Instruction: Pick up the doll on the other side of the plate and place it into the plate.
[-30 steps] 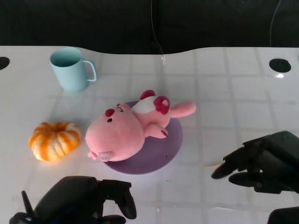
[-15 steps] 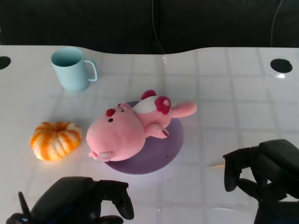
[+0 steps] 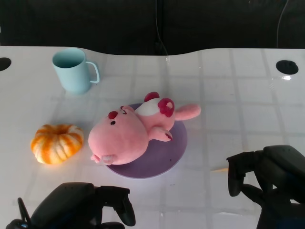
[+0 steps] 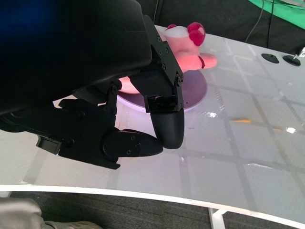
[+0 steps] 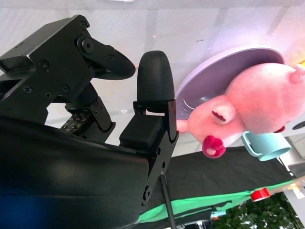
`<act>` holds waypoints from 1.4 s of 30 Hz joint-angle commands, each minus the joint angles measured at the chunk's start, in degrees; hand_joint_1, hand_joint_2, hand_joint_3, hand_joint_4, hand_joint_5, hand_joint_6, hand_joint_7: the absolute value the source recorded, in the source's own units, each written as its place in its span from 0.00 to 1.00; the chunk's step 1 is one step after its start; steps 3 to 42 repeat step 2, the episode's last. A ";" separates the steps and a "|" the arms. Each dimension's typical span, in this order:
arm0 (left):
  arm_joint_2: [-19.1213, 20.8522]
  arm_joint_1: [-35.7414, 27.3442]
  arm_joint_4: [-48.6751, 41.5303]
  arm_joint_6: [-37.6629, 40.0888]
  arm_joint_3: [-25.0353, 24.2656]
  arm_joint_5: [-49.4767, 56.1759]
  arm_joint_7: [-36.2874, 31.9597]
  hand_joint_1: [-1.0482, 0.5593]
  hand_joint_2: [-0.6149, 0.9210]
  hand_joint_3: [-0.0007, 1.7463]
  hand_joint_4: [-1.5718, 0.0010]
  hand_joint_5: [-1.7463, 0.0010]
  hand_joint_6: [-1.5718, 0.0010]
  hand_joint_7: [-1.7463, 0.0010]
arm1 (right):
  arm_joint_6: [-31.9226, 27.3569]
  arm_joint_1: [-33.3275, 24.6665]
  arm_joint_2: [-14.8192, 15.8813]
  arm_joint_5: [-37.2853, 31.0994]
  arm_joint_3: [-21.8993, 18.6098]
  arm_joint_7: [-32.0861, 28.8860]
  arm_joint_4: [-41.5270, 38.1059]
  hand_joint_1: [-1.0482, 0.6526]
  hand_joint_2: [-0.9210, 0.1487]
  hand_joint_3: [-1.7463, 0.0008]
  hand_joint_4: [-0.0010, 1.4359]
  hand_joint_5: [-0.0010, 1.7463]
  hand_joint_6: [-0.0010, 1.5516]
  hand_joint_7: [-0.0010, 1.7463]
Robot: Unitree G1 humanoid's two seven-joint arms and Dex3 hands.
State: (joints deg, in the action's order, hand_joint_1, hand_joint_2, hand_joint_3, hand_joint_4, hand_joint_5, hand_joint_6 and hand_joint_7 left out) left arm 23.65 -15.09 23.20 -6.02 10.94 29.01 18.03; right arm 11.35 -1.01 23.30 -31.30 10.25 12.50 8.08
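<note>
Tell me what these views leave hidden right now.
- Plate: the middle is covered by the pink doll in the head view.
- Left hand: cut off by the head view's bottom edge.
- Doll's head: hidden behind the left hand in the left wrist view.
- Pumpkin: absent from the left wrist view, and all but a sliver cut off by the right wrist view's right edge.

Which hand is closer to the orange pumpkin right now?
Left. The left hand sits at the table's near edge, just below the ribbed orange pumpkin in the head view. The right hand is far off, to the right of the round purple plate.
</note>
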 commanded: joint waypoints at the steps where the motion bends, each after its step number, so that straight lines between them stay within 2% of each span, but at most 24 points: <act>1: 0.70 -0.29 -0.33 -0.68 -0.45 0.05 -0.73 0.47 1.00 0.19 0.58 0.12 0.54 0.41 | 0.04 0.15 0.61 0.71 -0.09 0.20 0.82 0.59 0.47 0.43 0.65 0.96 0.61 0.61; 42: 0.71 -0.29 -0.31 -0.71 -0.45 0.15 -0.75 0.47 1.00 0.19 0.58 0.12 0.54 0.41 | -0.09 0.16 0.63 0.66 -0.06 0.33 0.93 0.59 0.47 0.43 0.65 0.96 0.62 0.61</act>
